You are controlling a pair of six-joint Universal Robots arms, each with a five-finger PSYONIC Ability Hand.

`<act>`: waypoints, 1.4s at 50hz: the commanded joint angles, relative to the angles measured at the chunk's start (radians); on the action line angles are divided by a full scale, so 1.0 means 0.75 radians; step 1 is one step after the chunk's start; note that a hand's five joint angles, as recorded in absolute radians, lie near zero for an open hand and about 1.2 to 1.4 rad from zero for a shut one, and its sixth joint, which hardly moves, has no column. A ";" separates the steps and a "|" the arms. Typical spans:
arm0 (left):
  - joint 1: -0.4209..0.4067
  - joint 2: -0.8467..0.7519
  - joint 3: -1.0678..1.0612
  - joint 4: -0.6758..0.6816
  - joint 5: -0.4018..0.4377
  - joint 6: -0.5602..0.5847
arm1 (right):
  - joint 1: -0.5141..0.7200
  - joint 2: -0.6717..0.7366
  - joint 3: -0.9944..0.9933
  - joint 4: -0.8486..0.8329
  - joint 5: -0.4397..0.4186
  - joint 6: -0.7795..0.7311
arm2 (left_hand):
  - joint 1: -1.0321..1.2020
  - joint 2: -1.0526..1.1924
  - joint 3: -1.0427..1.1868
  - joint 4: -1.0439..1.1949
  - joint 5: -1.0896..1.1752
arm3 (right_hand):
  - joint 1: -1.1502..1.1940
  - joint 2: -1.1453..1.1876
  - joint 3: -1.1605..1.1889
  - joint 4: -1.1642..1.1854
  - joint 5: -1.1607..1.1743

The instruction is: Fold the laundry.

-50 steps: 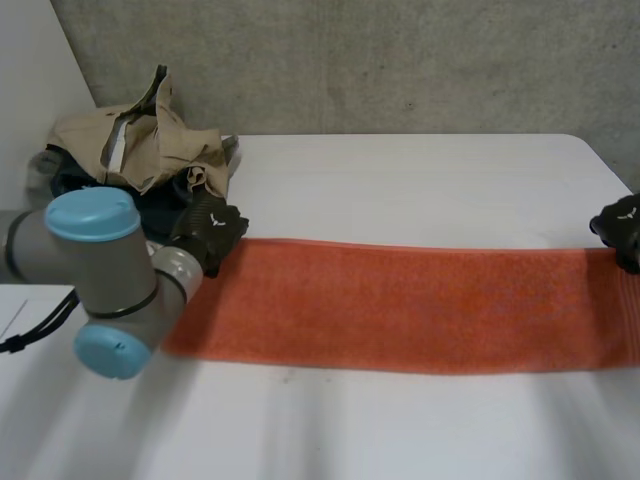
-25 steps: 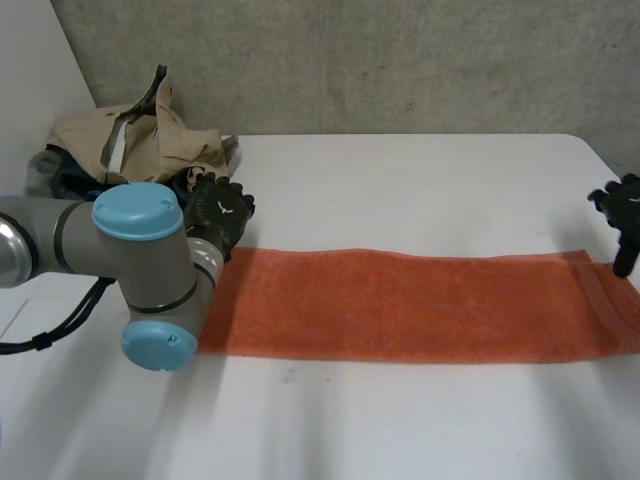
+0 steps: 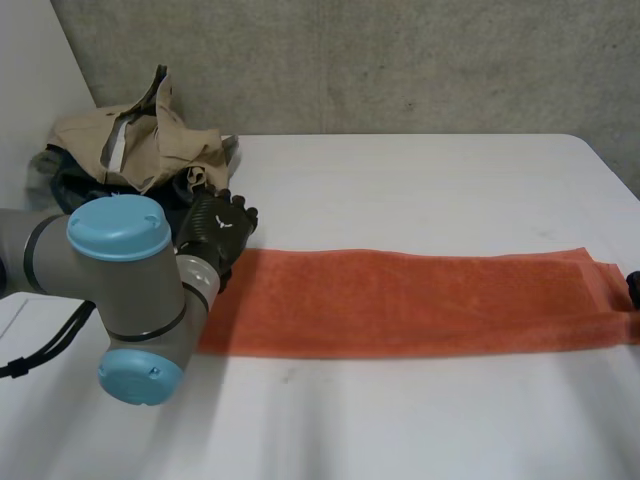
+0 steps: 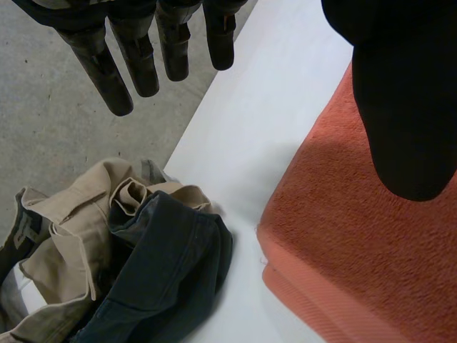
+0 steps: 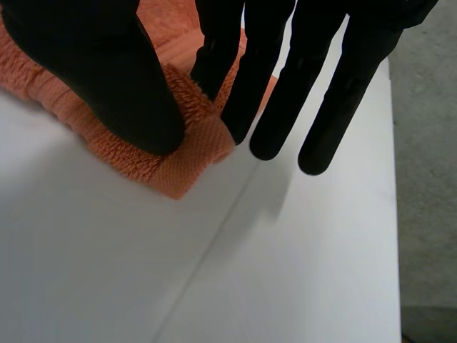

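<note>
A long orange towel lies folded in a strip across the white table. My left hand hovers at its left end with the fingers straight and spread; in the left wrist view the thumb hangs over the towel's corner without gripping it. At the strip's right end my right hand sits low by the table's right side. In the right wrist view its thumb presses on the towel's corner and a finger meets it from the other side, pinching the cloth.
A pile of beige and dark clothes sits at the table's back left corner, just beyond my left hand, with a dark garment close to the towel's end. My left arm's elbow stands over the table's front left. The concrete floor lies past the table's right side.
The right hand has dropped to the towel's right corner and closed on it. The left hand has let go and opened above the left end. The towel strip now looks narrower.
</note>
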 commanded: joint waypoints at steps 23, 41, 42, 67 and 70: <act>0.062 0.365 -0.223 0.010 0.013 -0.189 | 0.660 -0.304 -0.116 -0.292 -0.017 -0.081 | 0.032 -0.005 -0.008 0.005 0.004 | 0.370 0.318 0.334 0.333 0.366; 0.064 0.388 -0.344 0.098 0.052 -0.216 | 1.488 0.209 -0.251 -0.337 -0.028 -0.191 | 0.028 -0.009 -0.012 0.001 0.001 | 0.213 0.160 0.177 0.176 0.208; 0.062 0.386 -0.342 0.098 0.052 -0.216 | 1.488 0.205 -0.253 -0.335 -0.007 -0.181 | 0.028 -0.009 -0.012 0.001 0.001 | -0.103 -0.155 -0.139 -0.140 -0.107; -0.057 0.318 -0.295 0.145 0.050 -0.218 | 0.797 -0.188 0.254 -0.093 0.340 0.128 | 0.017 -0.021 -0.023 -0.011 -0.011 | -0.953 -1.005 -0.989 -0.990 -0.957; -0.059 0.316 -0.301 0.145 0.050 -0.218 | 0.756 -0.186 0.270 -0.198 0.373 0.018 | 0.021 -0.017 -0.020 -0.007 -0.007 | 0.082 0.030 0.047 0.046 0.078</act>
